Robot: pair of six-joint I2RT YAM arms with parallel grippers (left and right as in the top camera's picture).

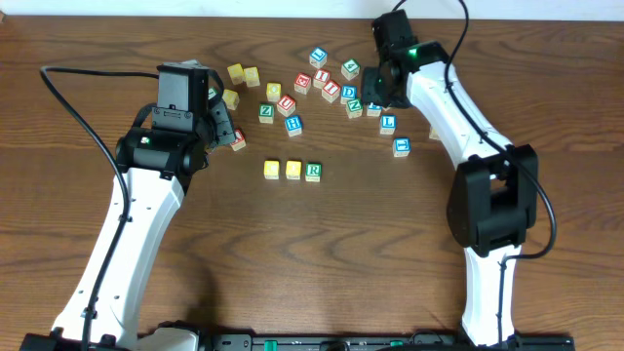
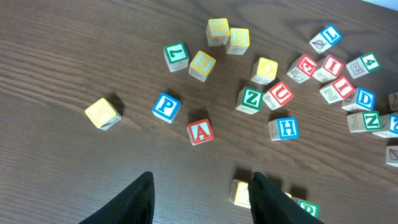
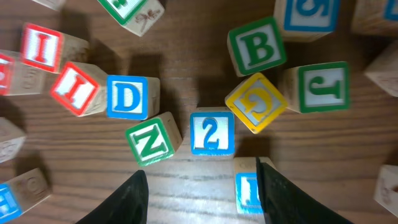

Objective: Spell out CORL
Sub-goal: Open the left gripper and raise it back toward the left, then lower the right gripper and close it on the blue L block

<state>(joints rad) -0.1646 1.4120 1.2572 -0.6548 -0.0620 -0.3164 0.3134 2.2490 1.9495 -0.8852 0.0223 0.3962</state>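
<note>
The right gripper [image 3: 205, 200] hangs with fingers spread and nothing between them, just above a blue 2 block [image 3: 212, 132]. A green N block [image 3: 151, 140] and a yellow block [image 3: 255, 102] sit just beside it. The left gripper [image 2: 202, 202] is likewise spread and empty, near a red A block [image 2: 200, 132]. Between the arms lies a row of 3 blocks [image 1: 292, 170]: 2 yellow, then a green R block [image 1: 313, 172]. A blue L block [image 1: 388, 123] sits at the edge of the loose cluster. The dark brown, strongly grained table [image 1: 565, 88] fills all 3 views.
</note>
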